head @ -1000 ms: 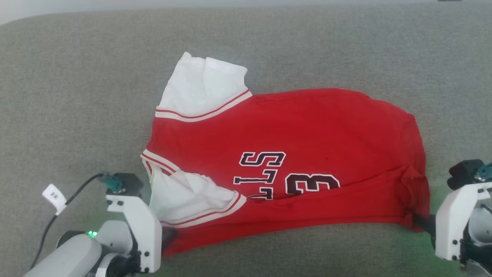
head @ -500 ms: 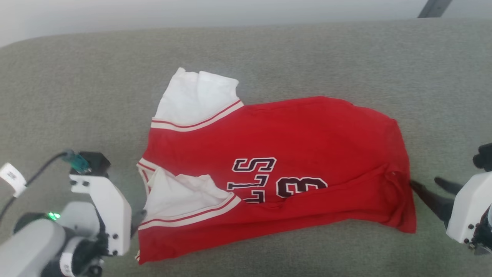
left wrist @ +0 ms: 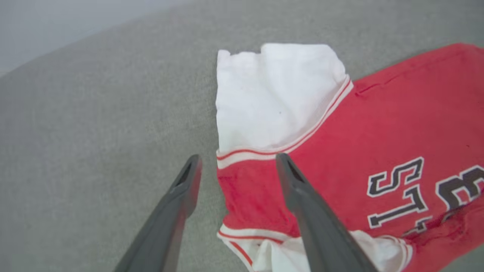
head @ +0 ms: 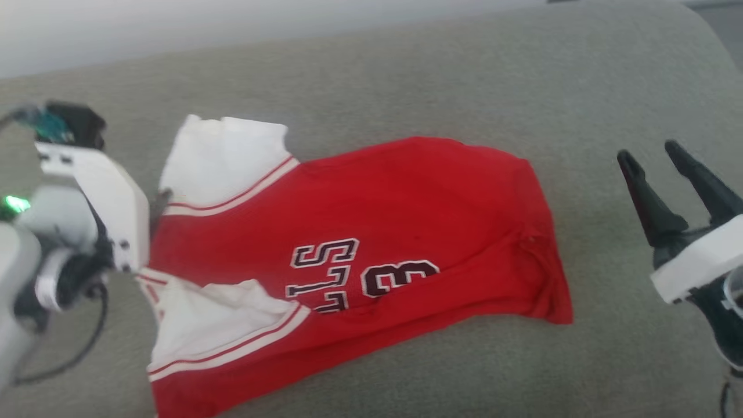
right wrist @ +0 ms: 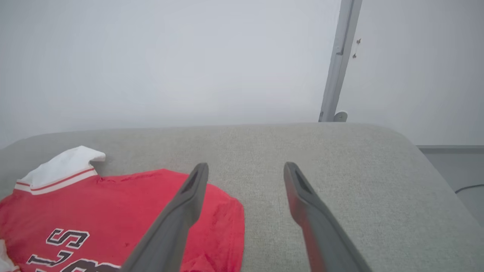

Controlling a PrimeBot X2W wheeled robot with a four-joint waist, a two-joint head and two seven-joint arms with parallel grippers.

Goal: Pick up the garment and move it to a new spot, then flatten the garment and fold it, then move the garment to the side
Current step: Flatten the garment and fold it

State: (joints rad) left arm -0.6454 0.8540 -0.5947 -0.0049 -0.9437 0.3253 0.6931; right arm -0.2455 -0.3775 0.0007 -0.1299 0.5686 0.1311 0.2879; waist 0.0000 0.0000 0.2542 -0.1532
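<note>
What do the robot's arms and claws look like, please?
The left claw and right claw each have two long, dark grey, tapering fingers on an angular white bracket. The left arm has a pale rounded forearm, a green light, a teal connector and a black cable.

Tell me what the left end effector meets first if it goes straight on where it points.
Probably the small red jersey top, at its striped shoulder trim: the left end effector straddles that edge; its height above is unclear.
</note>
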